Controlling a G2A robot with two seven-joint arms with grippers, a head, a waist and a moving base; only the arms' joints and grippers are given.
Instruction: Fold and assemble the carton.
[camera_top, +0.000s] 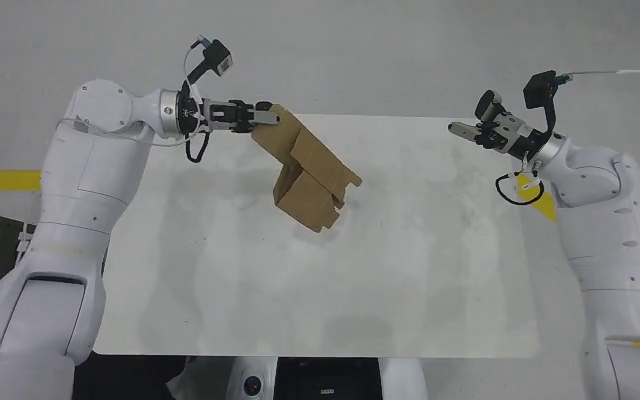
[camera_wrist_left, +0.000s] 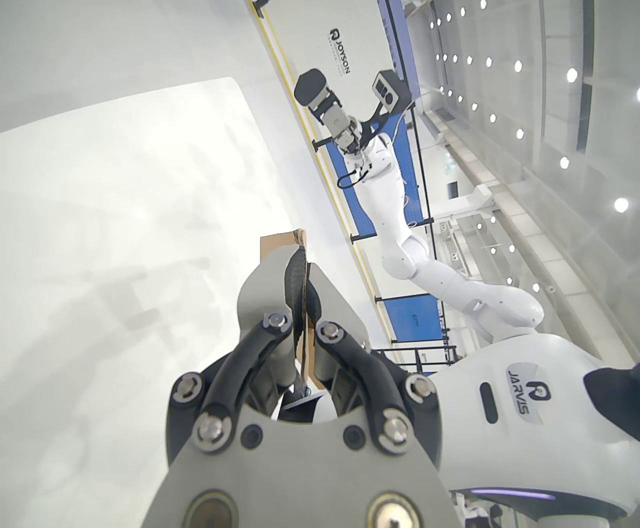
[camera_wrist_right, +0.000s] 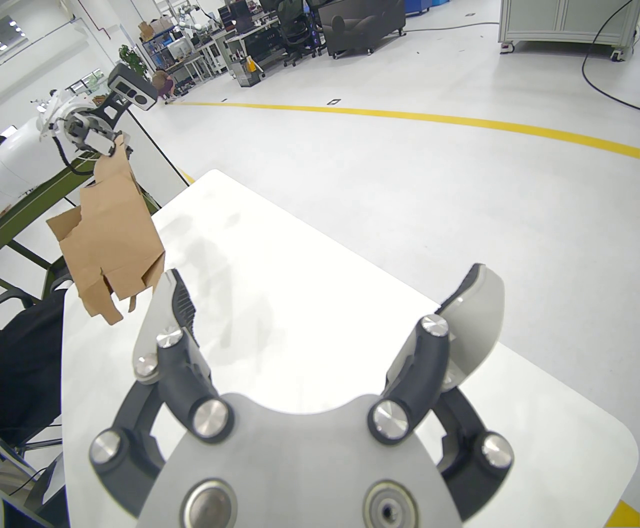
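Carton (camera_top: 310, 175) first: it's brown, only part-opened, and hanging up in the air over the far left part of the table (camera_top: 400, 300). From the right wrist view it looks clear of the tabletop, with loose flaps dangling at its lower end and the body sagging at a slant. I can't tell whether any of the seams are locked yet, so I'd call the assembly early.

It hangs that way because my left gripper (camera_top: 262, 116) has it by one top flap alone. In the left wrist view the two fingers are squeezed together with the thin cardboard edge sandwiched between the pads (camera_wrist_left: 295, 272). Holding it high by one panel lets the weight pull the rest open, I reckon, and leaves the free flaps facing across the table where the other arm can get at them.

Holding still, my right gripper (camera_top: 460, 128) is over the far right side of the table, well apart from the carton, fingers spread wide and nothing between them. It points roughly toward the carton, a sensible waiting pose for coming in to press a panel.

My worry is that single-flap pinch: the cardboard could swing or crease at the grip when pushed.
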